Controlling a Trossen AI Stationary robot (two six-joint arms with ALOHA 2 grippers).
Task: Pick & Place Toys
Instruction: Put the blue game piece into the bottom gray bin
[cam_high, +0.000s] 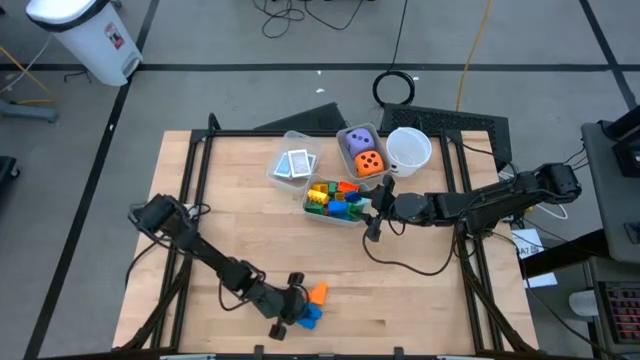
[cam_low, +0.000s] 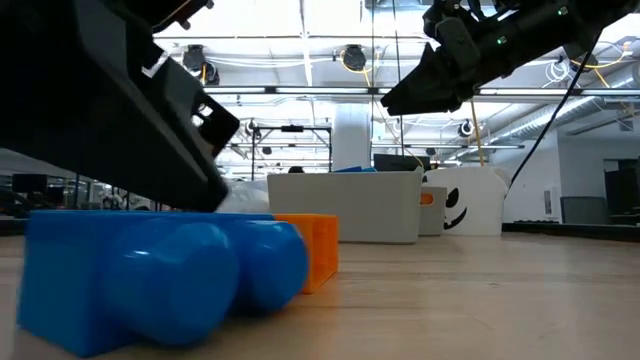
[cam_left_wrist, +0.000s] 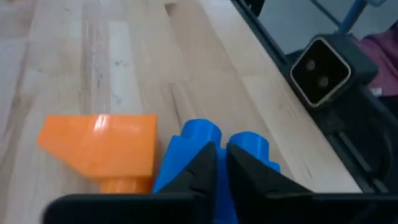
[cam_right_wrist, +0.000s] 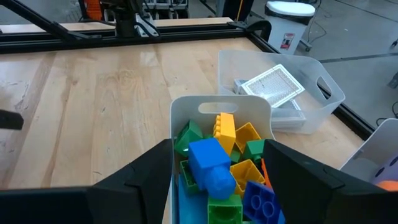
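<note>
A blue block (cam_left_wrist: 205, 140) and an orange block (cam_left_wrist: 102, 149) lie side by side on the wooden table near its front edge; both also show in the high view, the blue block (cam_high: 310, 317) and the orange block (cam_high: 318, 292). My left gripper (cam_left_wrist: 219, 160) is at the blue block, its fingers closed to a thin slit. My right gripper (cam_right_wrist: 217, 186) is open and empty, raised above the right end of a clear bin (cam_high: 309, 203) full of coloured blocks (cam_right_wrist: 217, 162). Two dice (cam_high: 362, 152) and white cards (cam_high: 294, 164) lie in two other bins. My left gripper comes at the blue block slanting down from the table's far left. Its fingertips (cam_left_wrist: 205, 163) lie on the block's upper side behind the two round studs (cam_left_wrist: 249, 144). Blue shows in the slit between them; whether they pinch a part I cannot tell. The block rests on the table (cam_low: 160, 285).
A white cup (cam_high: 408, 150) stands at the back right beside the dice bin. Black frame rails (cam_high: 200, 170) run along the table's sides. In the low view, a bin (cam_low: 345, 205) and the cup (cam_low: 470, 205) stand behind the blocks. Bare wood lies mid-table (cam_high: 420, 290).
</note>
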